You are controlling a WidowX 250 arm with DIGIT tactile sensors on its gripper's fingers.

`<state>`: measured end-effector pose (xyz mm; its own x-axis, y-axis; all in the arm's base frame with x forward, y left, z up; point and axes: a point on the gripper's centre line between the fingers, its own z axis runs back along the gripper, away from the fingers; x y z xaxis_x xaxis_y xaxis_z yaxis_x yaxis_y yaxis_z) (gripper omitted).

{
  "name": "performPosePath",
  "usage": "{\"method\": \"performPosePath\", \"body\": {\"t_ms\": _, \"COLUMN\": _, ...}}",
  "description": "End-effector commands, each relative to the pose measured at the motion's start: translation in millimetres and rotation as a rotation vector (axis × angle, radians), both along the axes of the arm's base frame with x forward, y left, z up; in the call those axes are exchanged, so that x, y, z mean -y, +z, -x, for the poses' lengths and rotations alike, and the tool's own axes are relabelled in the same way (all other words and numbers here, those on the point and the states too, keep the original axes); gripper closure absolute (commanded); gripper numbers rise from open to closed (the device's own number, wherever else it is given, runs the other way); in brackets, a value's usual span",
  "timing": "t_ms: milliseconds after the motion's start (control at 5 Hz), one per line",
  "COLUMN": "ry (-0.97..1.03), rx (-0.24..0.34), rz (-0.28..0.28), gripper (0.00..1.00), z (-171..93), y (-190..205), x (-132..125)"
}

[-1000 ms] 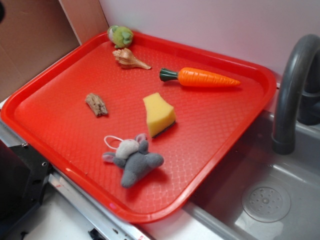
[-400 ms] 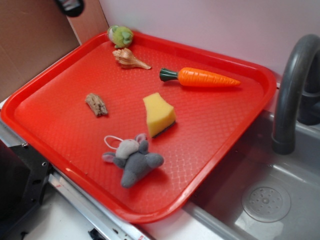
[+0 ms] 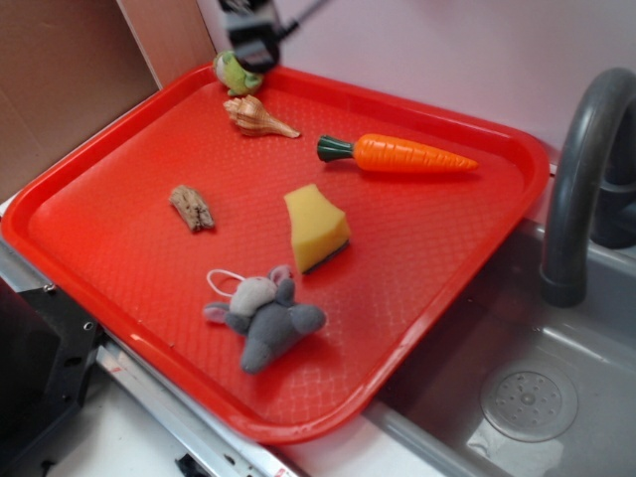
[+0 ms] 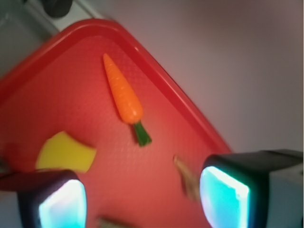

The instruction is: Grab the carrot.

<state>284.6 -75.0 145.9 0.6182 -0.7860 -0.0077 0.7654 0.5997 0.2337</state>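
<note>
The carrot [image 3: 412, 155] is glossy orange with a dark green stem cap and lies flat near the far edge of the red tray [image 3: 99, 258], tip pointing right. In the wrist view the carrot [image 4: 122, 92] lies ahead of my fingers, stem toward me. My gripper [image 3: 250, 42] hangs high over the tray's far left corner, well left of the carrot. In the wrist view my gripper [image 4: 142, 199] is open and empty, its two cyan-lit pads wide apart.
On the tray lie a yellow sponge wedge [image 3: 316, 229], a seashell [image 3: 258, 117], a green plush [image 3: 238, 72], a brown wood piece [image 3: 192, 208] and a grey plush mouse [image 3: 265, 320]. A grey sink [image 3: 527, 397] with a dark faucet [image 3: 581, 169] is at the right. A wall stands behind.
My gripper has come in from the upper left and moved right and down, now over the tray's far left corner. Nothing on the tray has moved.
</note>
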Motion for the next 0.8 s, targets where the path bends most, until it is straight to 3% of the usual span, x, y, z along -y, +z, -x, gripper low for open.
{"method": "performPosePath", "body": {"t_ms": 0, "ry": -0.118, "rx": -0.036, "rz": -0.062, "gripper": 0.00, "z": -19, "y": -49, "x": 16}}
{"method": "performPosePath", "body": {"t_ms": 400, "ry": -0.048, "rx": -0.086, "rz": -0.055, "gripper": 0.00, "z": -40, "y": -77, "x": 7}}
{"method": "performPosePath", "body": {"t_ms": 600, "ry": -0.043, "rx": -0.114, "rz": -0.025, "gripper": 0.00, "z": -49, "y": -84, "x": 8}}
